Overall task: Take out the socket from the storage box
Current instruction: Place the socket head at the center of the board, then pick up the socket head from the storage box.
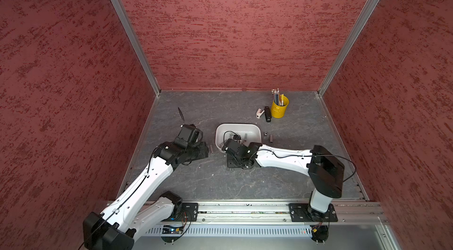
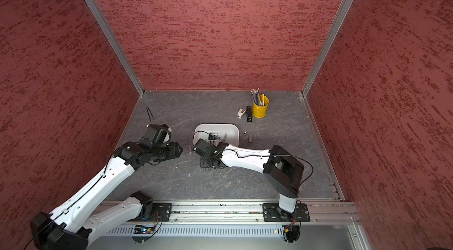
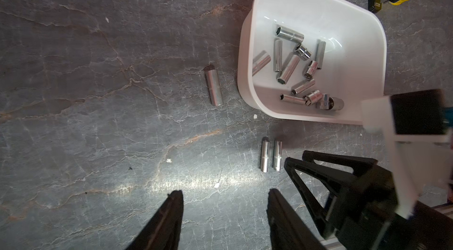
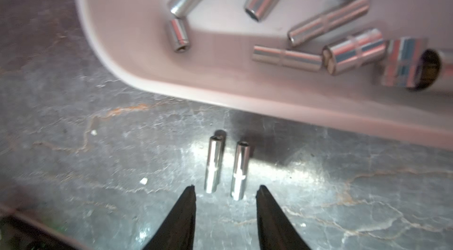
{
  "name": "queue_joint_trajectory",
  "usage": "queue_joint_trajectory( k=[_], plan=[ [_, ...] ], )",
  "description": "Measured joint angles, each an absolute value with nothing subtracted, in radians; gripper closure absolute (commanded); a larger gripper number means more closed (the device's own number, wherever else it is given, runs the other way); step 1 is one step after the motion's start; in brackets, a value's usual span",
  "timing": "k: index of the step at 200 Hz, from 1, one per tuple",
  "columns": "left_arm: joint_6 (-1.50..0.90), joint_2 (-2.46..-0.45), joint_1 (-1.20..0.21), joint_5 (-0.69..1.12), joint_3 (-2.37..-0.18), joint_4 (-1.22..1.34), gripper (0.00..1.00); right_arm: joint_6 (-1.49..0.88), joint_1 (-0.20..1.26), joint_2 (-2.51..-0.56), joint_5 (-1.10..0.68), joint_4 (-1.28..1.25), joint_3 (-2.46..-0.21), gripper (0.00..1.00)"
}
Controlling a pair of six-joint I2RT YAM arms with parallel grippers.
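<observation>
The shallow white plastic storage box [image 3: 355, 64] sits on the dark grey stone-look counter [image 3: 98, 113], and many shiny silver metal sockets [image 3: 289, 68] lie scattered inside it. Two thin silver sockets [image 4: 215, 163] lie side by side on the counter just outside the box's wall, so these two are out. The right hand [image 4: 226, 188] is low over them with its two black fingers partly apart, one on each side of the pair's near ends, and it holds nothing (I think it stays low so a round socket cannot roll far). One long silver socket [image 3: 213, 88] lies alone beside the box. The left hand [image 3: 225, 191] is half open and empty, off to the side, likely to keep out of the way.
</observation>
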State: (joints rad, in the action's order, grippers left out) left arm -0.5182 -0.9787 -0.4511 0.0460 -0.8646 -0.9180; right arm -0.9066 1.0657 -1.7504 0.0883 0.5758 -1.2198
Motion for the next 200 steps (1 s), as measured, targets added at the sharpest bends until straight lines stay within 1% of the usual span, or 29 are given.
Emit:
queue_joint_trajectory(
  k=[25,47,68,90,121,148,168,186,200],
  plan=[
    [-0.489,-1.029,-0.453,0.06,-0.908,-0.921,0.43,-0.825,1.026,-1.62,0.051,0.56,-1.168,0.6],
    [-0.44,-1.131,-0.458,0.079,-1.015,-0.914,0.44,-0.743,0.924,-1.48,0.035,0.565,-1.088,0.61],
    [-0.371,-1.271,-0.481,0.088,-1.141,-0.896,0.44,-0.681,0.81,-1.388,0.035,0.572,-1.032,0.61],
    [-0.259,-1.469,-0.545,0.068,-1.303,-0.884,0.43,-0.646,0.712,-1.322,0.026,0.571,-0.95,0.6],
    [-0.093,-1.771,-0.635,0.022,-1.549,-0.884,0.45,-0.626,0.638,-1.297,-0.001,0.572,-0.86,0.6],
    [0.027,-1.967,-0.65,0.018,-1.689,-0.921,0.48,-0.617,0.617,-1.294,-0.026,0.572,-0.83,0.6],
    [0.094,-2.061,-0.634,0.019,-1.764,-0.962,0.5,-0.611,0.614,-1.286,-0.041,0.57,-0.82,0.6],
    [0.143,-2.1,-0.615,0.022,-1.799,-0.991,0.54,-0.607,0.613,-1.284,-0.051,0.57,-0.818,0.6],
    [0.183,-2.122,-0.604,0.028,-1.827,-1.018,0.54,-0.604,0.612,-1.284,-0.056,0.57,-0.818,0.6]
  ],
)
